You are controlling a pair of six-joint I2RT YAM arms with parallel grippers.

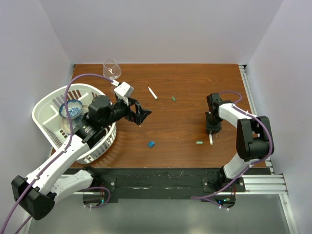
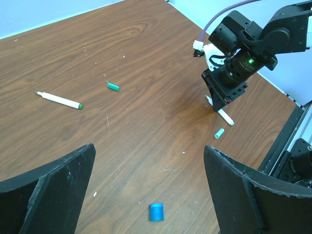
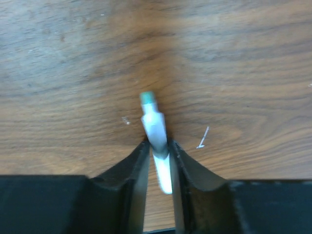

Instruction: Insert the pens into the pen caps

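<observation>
My right gripper (image 1: 211,132) is shut on a white pen (image 3: 157,136) with a green tip, right at the tabletop; this pen also shows in the left wrist view (image 2: 225,117). A green cap (image 1: 199,143) lies just left of it and shows in the left wrist view (image 2: 219,133) too. A second white pen (image 1: 153,93) lies at the back middle, a green cap (image 1: 173,98) to its right. A blue cap (image 1: 151,144) lies front middle. My left gripper (image 1: 141,116) is open and empty, above the table.
A white basket (image 1: 48,105) holding a blue bowl (image 1: 71,108) stands at the left edge. A wine glass (image 1: 112,69) stands at the back left. The table's right edge has a metal rail (image 1: 253,105).
</observation>
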